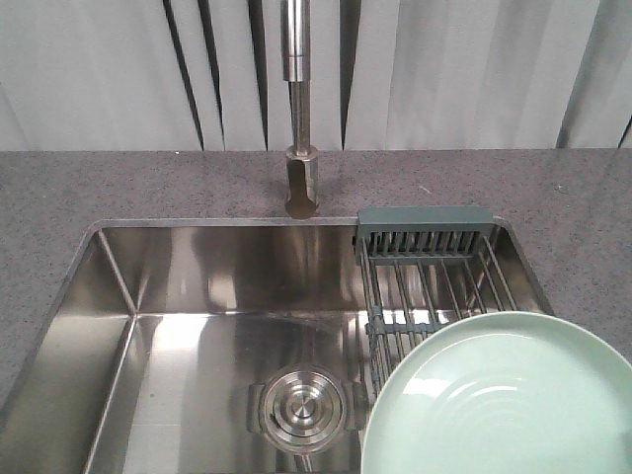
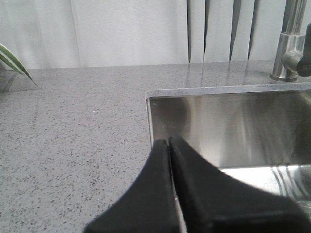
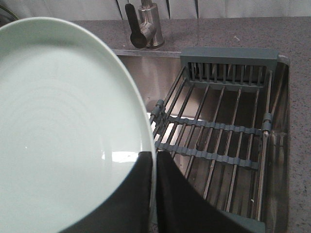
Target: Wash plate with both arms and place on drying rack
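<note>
Grey speckled countertop [image 2: 73, 145] surrounds a steel sink [image 1: 197, 286]. At the sink's corner hovers the left gripper [image 2: 168, 144], its black jaws pressed together on nothing. The right gripper [image 3: 153, 159] pinches the rim of the plate [image 3: 63, 121] — pale mint-green, glossy, faint concentric rings showing — over the drying rack [image 3: 218, 131] on the sink's right side.

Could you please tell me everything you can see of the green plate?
The plate is round, pale mint green and glossy, like glazed ceramic, with a low raised rim and faint concentric rings on the face shown. It looks whole and clean. The right hand is shut on its rim, holding it over the near end of the drying rack at the right side of the sink. Whether it touches the rack cannot be told.
</note>
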